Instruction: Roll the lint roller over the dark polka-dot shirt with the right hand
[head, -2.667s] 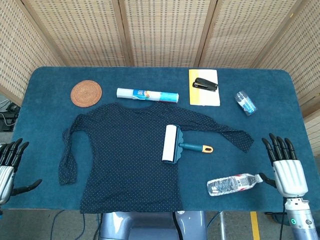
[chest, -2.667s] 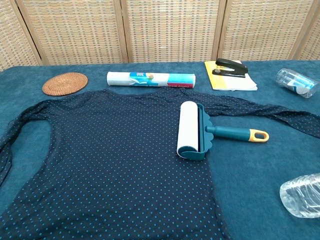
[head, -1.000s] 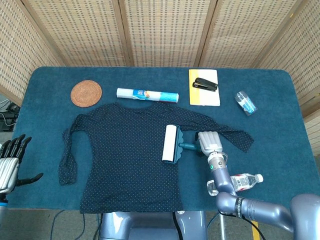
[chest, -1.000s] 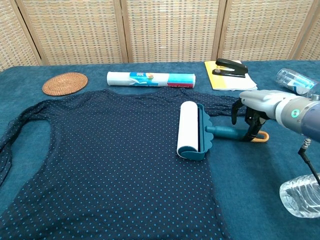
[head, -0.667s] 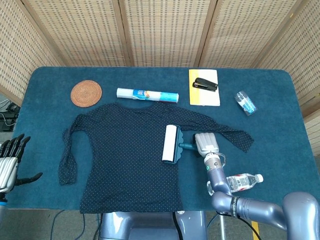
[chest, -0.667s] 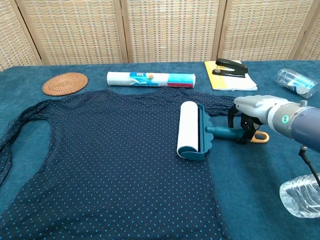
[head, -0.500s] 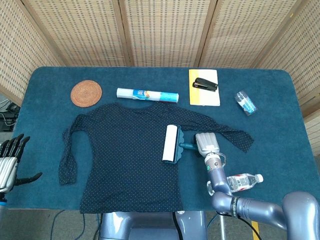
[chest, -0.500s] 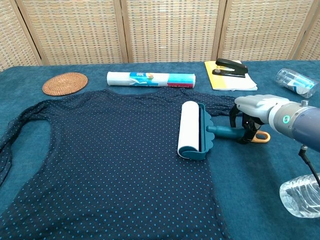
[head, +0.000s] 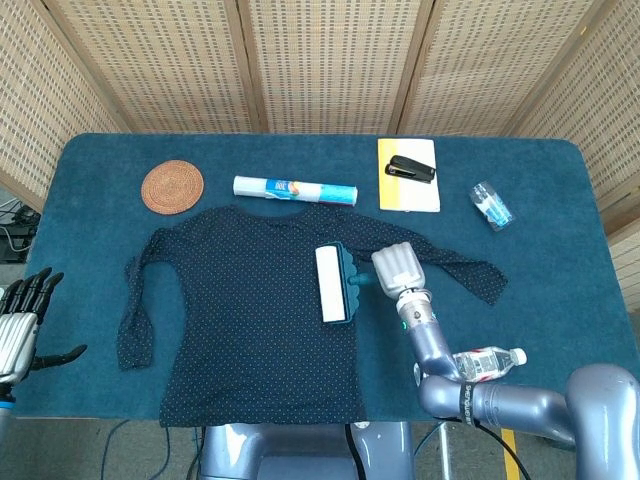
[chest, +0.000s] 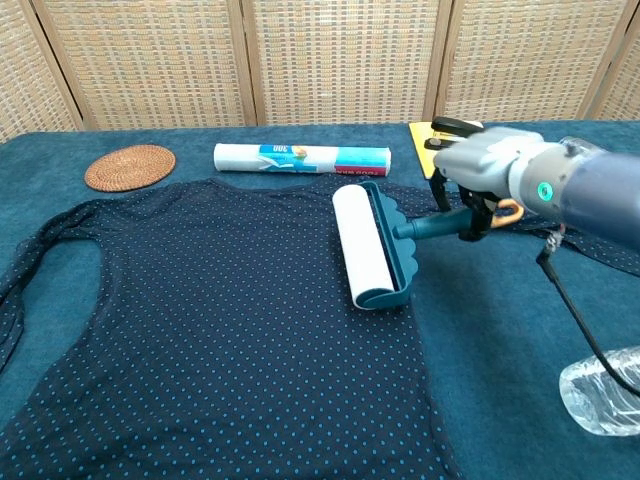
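The dark polka-dot shirt (head: 240, 310) (chest: 200, 330) lies spread flat on the blue table, sleeves out to both sides. My right hand (head: 398, 268) (chest: 480, 170) grips the teal handle of the lint roller (head: 331, 283) (chest: 366, 250). The roller's white drum stands just above the shirt's upper right chest area; whether it touches the cloth I cannot tell. The handle's orange end loop peeks out behind the hand in the chest view. My left hand (head: 20, 320) hangs open off the table's left front edge, away from everything.
A plastic bottle (head: 478, 364) (chest: 605, 390) lies at the front right. At the back are a woven coaster (head: 172, 186), a white wrapped roll (head: 295, 189) (chest: 300, 157), a yellow pad with a black stapler (head: 408, 172) (chest: 460, 135), and a small clear bottle (head: 492, 206).
My right hand came in from the right edge, closed on the roller handle, then turned the roller slightly and shifted it a little left. The left hand stayed put.
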